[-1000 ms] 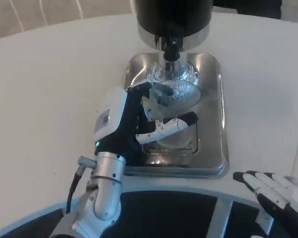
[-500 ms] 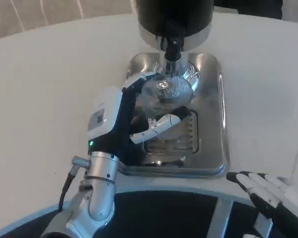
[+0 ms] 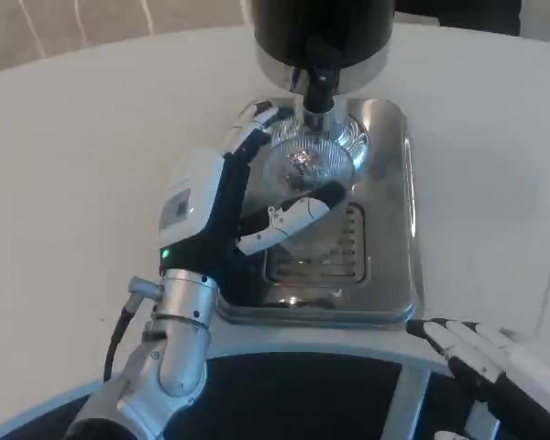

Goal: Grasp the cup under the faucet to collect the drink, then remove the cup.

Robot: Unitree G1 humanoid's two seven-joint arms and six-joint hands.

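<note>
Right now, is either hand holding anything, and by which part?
The left hand holds nothing; it is opening and rising away from the clear cup under the faucet. The right hand holds nothing.

My left hand (image 3: 243, 197) is extended forward on its silver forearm, white back facing left, fingers spreading away from the cup (image 3: 304, 170), thumb on the near side. My right hand (image 3: 481, 353) lies low at my right, fingers straight, slightly apart, holding nothing.
</note>
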